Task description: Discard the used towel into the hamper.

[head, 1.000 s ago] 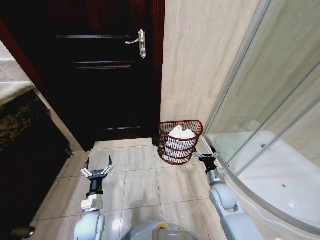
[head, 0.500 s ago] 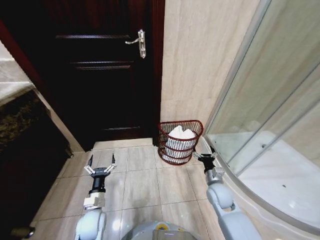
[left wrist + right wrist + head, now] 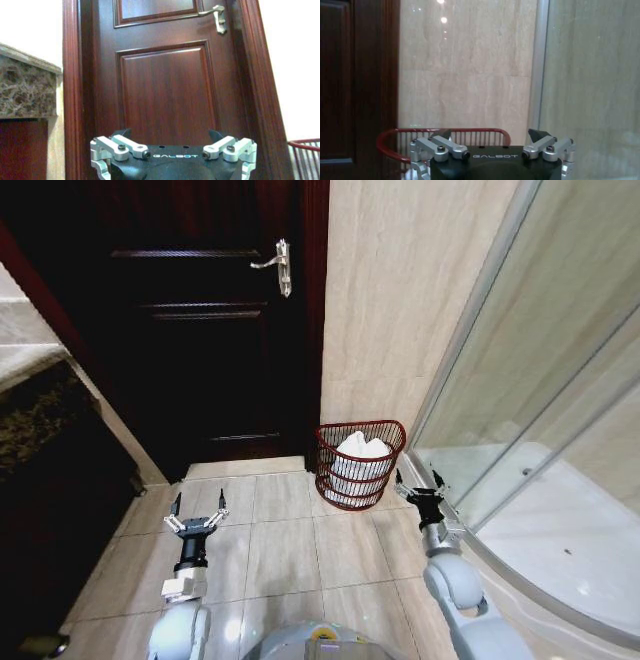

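The left gripper hangs low over the beige tiled floor, facing the dark reddish-brown panelled wooden door. Its two black-tipped fingers are spread wide apart, with nothing between them and nothing touching them. In the left wrist view the same gripper shows its silver linkages splayed to either side, and the word "GALBOT" reads in pale letters across its black body.

The right gripper sits just beside the small round dark reddish-brown wire-weave hamper, on the side toward the curved glass shower enclosure, and apart from the hamper's rim. Its fingers are also parted wide and hold nothing. In the right wrist view this gripper carries the same "GALBOT" lettering, and the hamper's red rim curves behind it against the beige stone-look wall.

The hamper stands on the floor in the corner where that wall meets the shower enclosure, near the door frame. A crumpled white towel lies inside it, filling it almost up to the rim.

The silver lever door handle is mounted on the door well above the hamper. A dark marbled vanity surface runs along the robot's left side.
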